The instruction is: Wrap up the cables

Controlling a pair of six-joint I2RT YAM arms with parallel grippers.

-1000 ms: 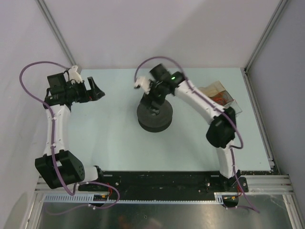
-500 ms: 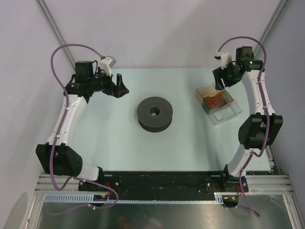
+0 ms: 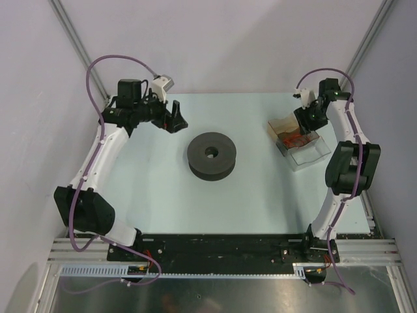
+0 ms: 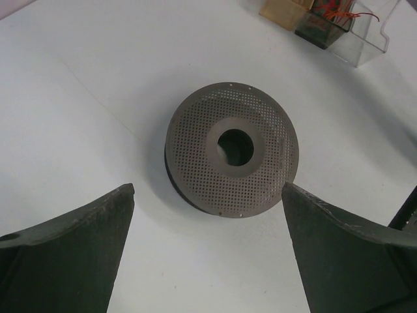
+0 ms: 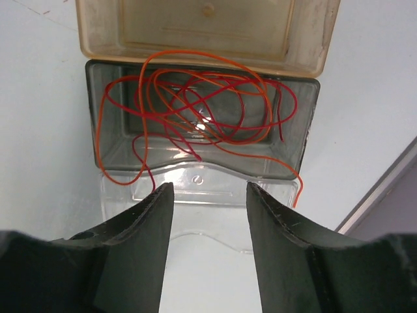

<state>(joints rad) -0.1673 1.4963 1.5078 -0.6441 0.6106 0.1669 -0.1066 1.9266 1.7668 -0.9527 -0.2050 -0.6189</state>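
The cables (image 5: 202, 111) are a tangle of thin red-orange wires lying in an open clear box (image 5: 294, 124) at the table's back right (image 3: 296, 139). One strand hangs over the box's near right corner. My right gripper (image 5: 210, 186) is open and empty, hovering just above the box's near rim; it also shows in the top view (image 3: 305, 119). A dark grey perforated spool (image 3: 212, 155) lies flat mid-table. My left gripper (image 3: 176, 121) is open and empty, raised to the left of the spool (image 4: 232, 149) and facing it (image 4: 208, 189).
The box has a separate yellowish open box on its far side and a clear one (image 5: 208, 208) on the near side. Grey walls close in the table; a metal frame post (image 3: 355, 59) stands behind the right arm.
My right arm has swung from over the spool to over the box at the right. My left arm has moved right, closer to the spool. Both grippers stay open.
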